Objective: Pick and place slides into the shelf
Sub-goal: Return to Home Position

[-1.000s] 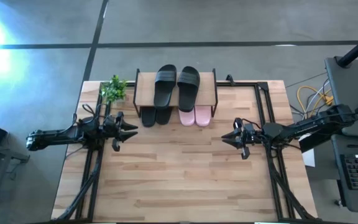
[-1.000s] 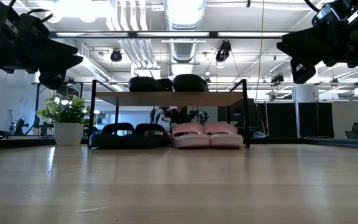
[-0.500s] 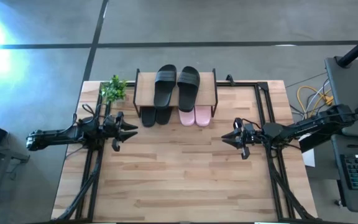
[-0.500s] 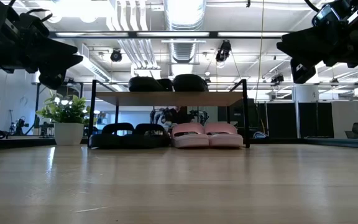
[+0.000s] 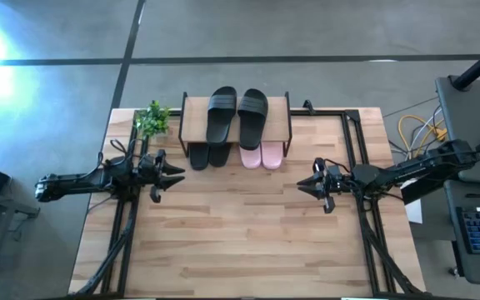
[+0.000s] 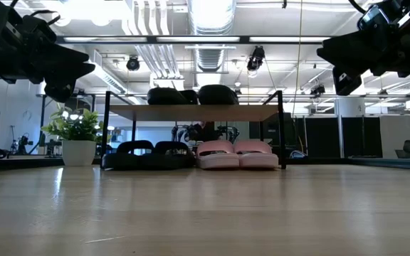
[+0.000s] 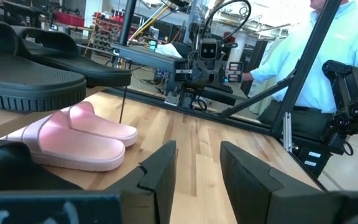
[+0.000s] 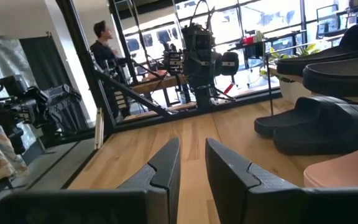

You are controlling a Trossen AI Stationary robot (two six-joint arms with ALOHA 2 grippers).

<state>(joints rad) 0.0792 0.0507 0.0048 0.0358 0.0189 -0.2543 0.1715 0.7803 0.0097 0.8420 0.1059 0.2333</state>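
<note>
No change over the last second: the left gripper [image 5: 177,175] and right gripper [image 5: 302,185] hang narrowly parted and empty above the counter [image 5: 240,242]. The slides [image 5: 237,112] all sit on or under the far shelf [image 5: 192,121]. Placement appears complete.

From above, the shelf [image 5: 194,121] is hiding most of the lower black pair [image 5: 209,156] and pink pair [image 5: 262,156], with only their ends poking out at 6 o'clock. At table level, the frame edges are cropping my left gripper [image 6: 73,78] and right gripper [image 6: 333,67].
</note>
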